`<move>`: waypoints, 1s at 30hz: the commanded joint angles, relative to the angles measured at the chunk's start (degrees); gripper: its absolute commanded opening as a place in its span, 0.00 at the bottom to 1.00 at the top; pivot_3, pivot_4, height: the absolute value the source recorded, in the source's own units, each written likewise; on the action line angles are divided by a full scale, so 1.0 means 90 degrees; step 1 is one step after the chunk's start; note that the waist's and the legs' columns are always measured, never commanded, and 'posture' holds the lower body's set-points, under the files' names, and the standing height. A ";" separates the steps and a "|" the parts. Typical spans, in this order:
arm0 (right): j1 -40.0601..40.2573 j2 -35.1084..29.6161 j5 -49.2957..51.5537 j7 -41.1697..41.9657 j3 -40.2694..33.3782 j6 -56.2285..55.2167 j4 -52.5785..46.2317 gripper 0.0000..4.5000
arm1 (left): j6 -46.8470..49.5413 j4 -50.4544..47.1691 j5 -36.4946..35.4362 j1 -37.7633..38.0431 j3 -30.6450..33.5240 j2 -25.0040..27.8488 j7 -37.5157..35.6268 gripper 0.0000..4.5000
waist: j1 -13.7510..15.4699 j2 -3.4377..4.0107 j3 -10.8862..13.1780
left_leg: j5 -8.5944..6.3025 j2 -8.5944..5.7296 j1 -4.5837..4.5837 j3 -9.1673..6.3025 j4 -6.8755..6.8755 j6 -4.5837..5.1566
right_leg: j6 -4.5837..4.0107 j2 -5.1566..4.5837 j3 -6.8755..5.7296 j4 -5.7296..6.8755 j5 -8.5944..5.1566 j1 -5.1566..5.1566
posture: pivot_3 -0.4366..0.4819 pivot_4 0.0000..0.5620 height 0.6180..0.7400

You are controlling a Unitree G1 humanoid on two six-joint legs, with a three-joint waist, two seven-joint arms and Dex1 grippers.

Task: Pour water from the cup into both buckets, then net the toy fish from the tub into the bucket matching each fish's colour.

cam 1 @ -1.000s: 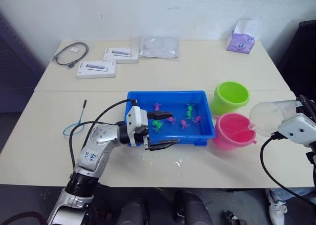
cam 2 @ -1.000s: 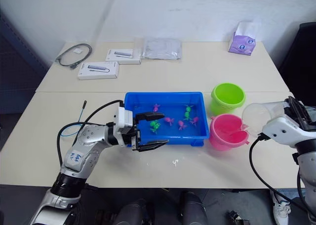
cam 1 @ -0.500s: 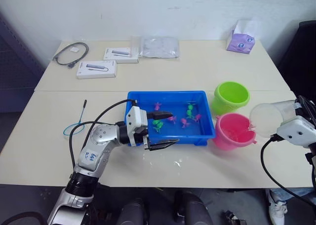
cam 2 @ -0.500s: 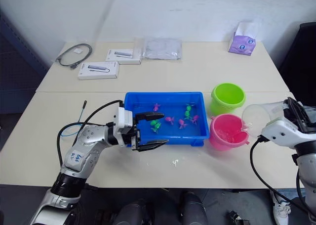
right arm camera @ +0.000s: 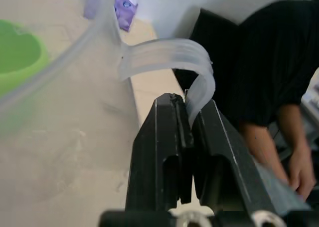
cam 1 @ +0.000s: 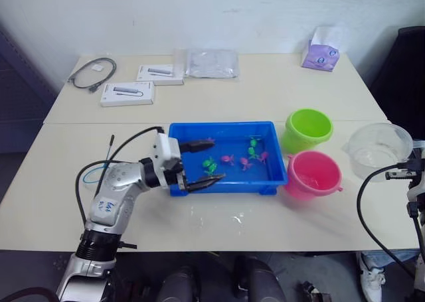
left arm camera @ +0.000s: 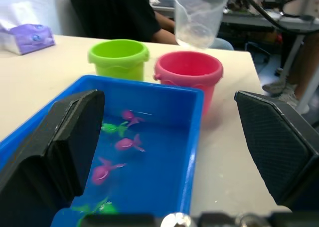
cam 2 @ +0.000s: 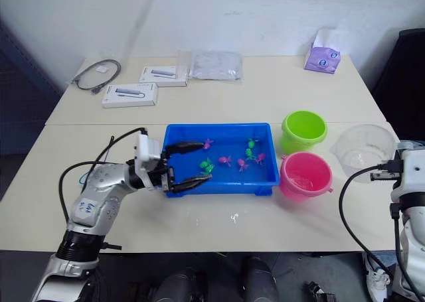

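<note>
While the right gripper (right arm camera: 187,132) pinches the clear handle loop of the see-through cup (cam 1: 378,149), that cup is held upright, up off the table, just right of the pink bucket (cam 1: 312,176) and the lime green bucket (cam 1: 308,129). Fingers pressed tight on that handle, no gap to speak of in the right wrist view. Whether any water sits in the cup, I can't tell.

Over on the other side, the left gripper (cam 1: 201,161) has its two black fingers spread wide and is holding nothing, straddling the left end of the blue tub (cam 1: 265,184) — one finger over the water inside, the other along the tub's front wall. Inside the tub, the toy fish (cam 1: 229,160) are scattered, magenta ones and green ones mixed together towards the middle and right.

The two buckets stand side by side just right of the tub, green behind, pink in front. The net (cam 1: 99,164) lies flat on the table well left of the tub, hoop nearest the robot. Behind the tub, at the table's far edge: two white boxes (cam 1: 127,93), a coiled cable (cam 1: 90,72), a clear plastic bag (cam 1: 211,63) and a purple tissue pack (cam 1: 320,56).
</note>
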 commanded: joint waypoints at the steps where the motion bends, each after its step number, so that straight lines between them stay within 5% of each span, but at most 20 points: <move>1: -0.0358 -0.0470 0.0033 -0.0264 -0.0323 0.0662 -0.0178 0.01 | 0.0119 0.0067 -0.0266 -0.0232 0.0383 0.0100 0.0060 1.00 | 0.0000 0.0001 0.0000 | 0.0000 -0.0004 0.0000 0.0000 0.0000 0.0002 | 0.0000 -0.0003 0.0000 0.0000 0.0000 0.0000 | 0.48 0.27 1.00; 6: -0.1379 -0.1396 -0.0436 -0.0368 0.0432 0.1351 0.0762 0.01 | 0.0252 0.0358 -0.0154 -0.0522 0.0492 0.0097 0.0265 1.00 | -0.0002 -0.0001 0.0001 | 0.0002 -0.0014 0.0000 0.0003 0.0000 0.0009 | 0.0002 -0.0011 0.0001 0.0002 0.0001 -0.0001 | 0.48 0.27 1.00; 15: -0.2798 -0.2172 -0.1347 -0.0298 0.2022 0.0850 0.2243 0.01 | 0.0224 0.0418 -0.0008 -0.0740 0.0292 -0.0201 0.0526 1.00 | 0.0004 -0.0002 0.0001 | 0.0006 -0.0013 -0.0012 0.0004 0.0000 0.0010 | 0.0008 -0.0005 -0.0005 0.0016 0.0004 -0.0003 | 0.48 0.27 1.00; 30: -0.3470 -0.2745 -0.3344 -0.0500 0.3808 -0.0802 0.3015 0.01 | 0.0163 0.0355 0.0101 -0.0700 0.0199 -0.0404 0.0781 1.00 | 0.0001 -0.0003 0.0002 | 0.0015 -0.0019 -0.0032 -0.0001 0.0002 0.0007 | 0.0022 -0.0004 -0.0011 0.0002 0.0012 -0.0009 | 0.48 0.27 1.00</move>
